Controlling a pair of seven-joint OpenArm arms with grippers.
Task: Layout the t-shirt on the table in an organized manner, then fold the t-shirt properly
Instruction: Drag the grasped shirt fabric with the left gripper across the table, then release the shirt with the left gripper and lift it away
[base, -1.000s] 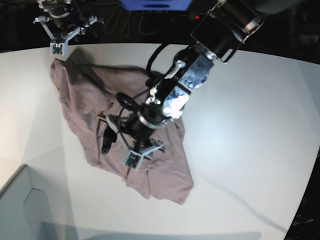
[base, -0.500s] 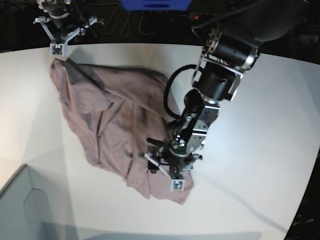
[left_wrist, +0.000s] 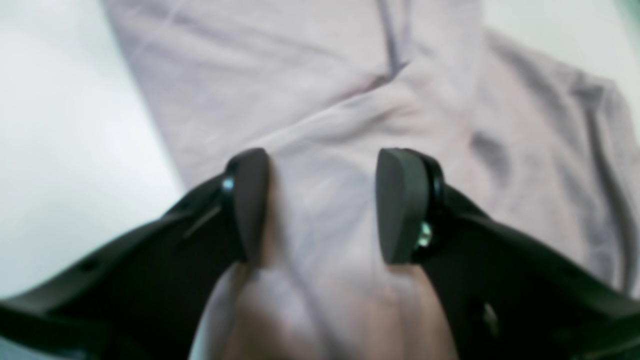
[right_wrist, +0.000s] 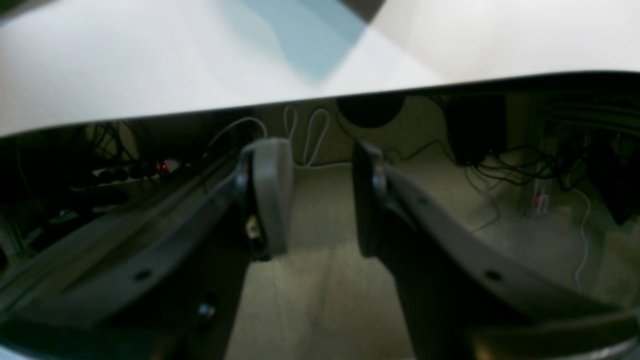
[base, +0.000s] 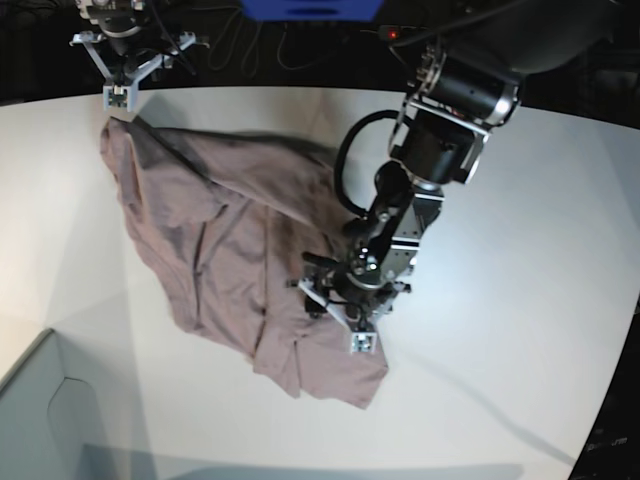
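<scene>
Right gripper (base: 118, 88) hangs with jaws parted and empty beyond the table's (base: 520, 250) far-left edge. Crumpled t-shirt (base: 220, 240) stretches diagonally from far left to near centre, where the left gripper (base: 340, 315) straddles cloth, jaws apart.

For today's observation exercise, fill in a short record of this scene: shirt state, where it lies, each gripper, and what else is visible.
shirt: t-shirt, crumpled, not yet laid flat
surface: table, white
left gripper: left gripper, jaws apart, over the shirt's near edge, gripping nothing
right gripper: right gripper, jaws apart, empty, beyond the table's far edge
other: grey-blue box at the near corner
</scene>
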